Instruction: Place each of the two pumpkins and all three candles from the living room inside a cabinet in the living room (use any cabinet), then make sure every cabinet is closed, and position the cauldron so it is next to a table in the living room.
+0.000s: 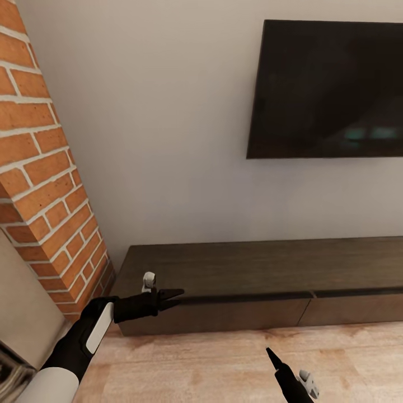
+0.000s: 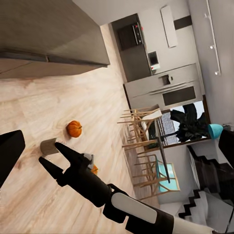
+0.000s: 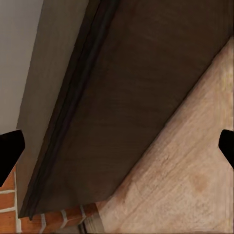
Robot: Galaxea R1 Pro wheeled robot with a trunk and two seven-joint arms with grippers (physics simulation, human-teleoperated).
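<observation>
The long, low dark-brown cabinet (image 1: pixel 252 266) runs along the wall with its flat fronts shut. My left gripper (image 1: pixel 174 297) is open and empty, level with the top edge of the leftmost front. My right gripper (image 1: pixel 274 358) hangs open and empty over the wooden floor in front of the cabinet. In the left wrist view the cabinet (image 2: pixel 44 29) shows beyond the floor. One orange pumpkin (image 2: pixel 74 128) and a grey-beige candle (image 2: pixel 46 146) lie on the boards past my right gripper (image 2: pixel 49 152). A second pumpkin (image 2: pixel 94 169) peeks out from behind that gripper. The right wrist view looks at the cabinet (image 3: pixel 122 97) front.
A brick column (image 1: pixel 45 184) stands at the cabinet's left end. A dark TV (image 1: pixel 330 89) hangs on the wall above it. Off to my right, the left wrist view shows a dining table with wooden chairs (image 2: pixel 144 141), a kitchen unit (image 2: pixel 163 90) and stairs (image 2: pixel 200 204).
</observation>
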